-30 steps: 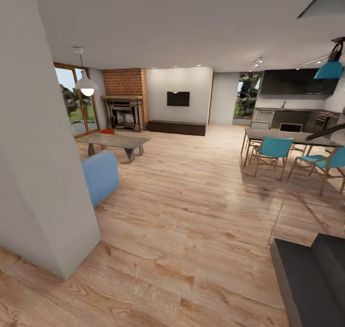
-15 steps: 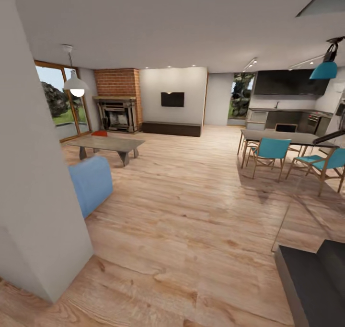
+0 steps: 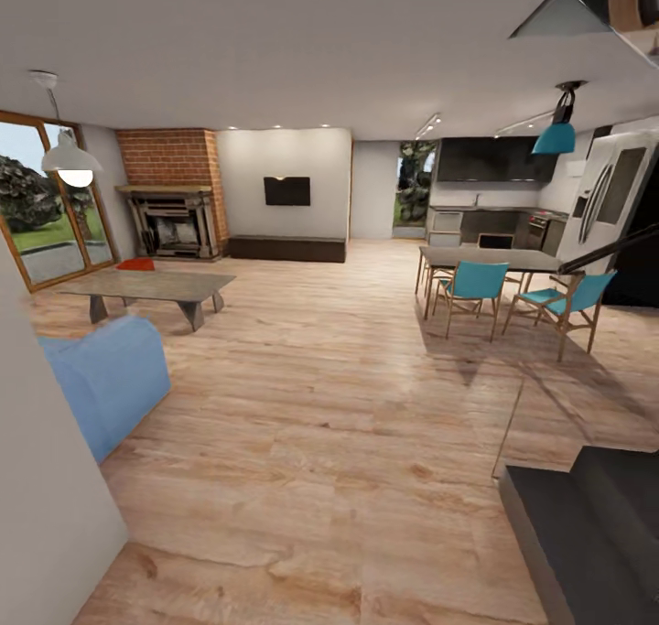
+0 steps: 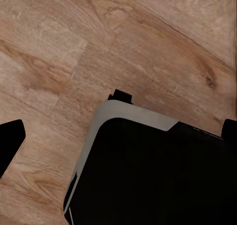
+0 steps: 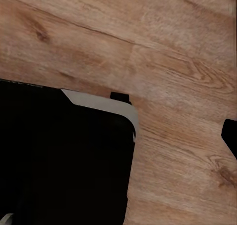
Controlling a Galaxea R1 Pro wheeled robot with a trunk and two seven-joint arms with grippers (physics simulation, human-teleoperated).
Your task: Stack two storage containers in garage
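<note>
Item: living room point(image 3: 320, 396), light plank floor, robot in transit.

Task status: nothing delivered. No container is in hand, none is in the garage, and fetching, carrying, setting down and stacking are all still to do.

Storage container point(image 3: 137, 264): one small red-orange patch, low on the planks, far ahead of both grippers and off toward the left arm's side. It lies beyond the coffee table point(image 3: 151, 286), just in front of the fireplace point(image 3: 172, 222). I cannot tell whether this patch is one bin or both.

Orientation: the patch looks wider than tall, so its long axis probably runs across the robot's line of approach. It is too small to be sure, and the open top cannot be made out.

Left gripper point(image 4: 119, 136): fingertips point(image 4: 10, 141) spread wide apart, nothing held, hanging above the robot's dark base point(image 4: 148, 175) and bare planks.

Right gripper point(image 5: 118, 136): one fingertip point(image 5: 231, 136) visible at the edge; I cannot tell its opening. Nothing red lies near it.
</note>
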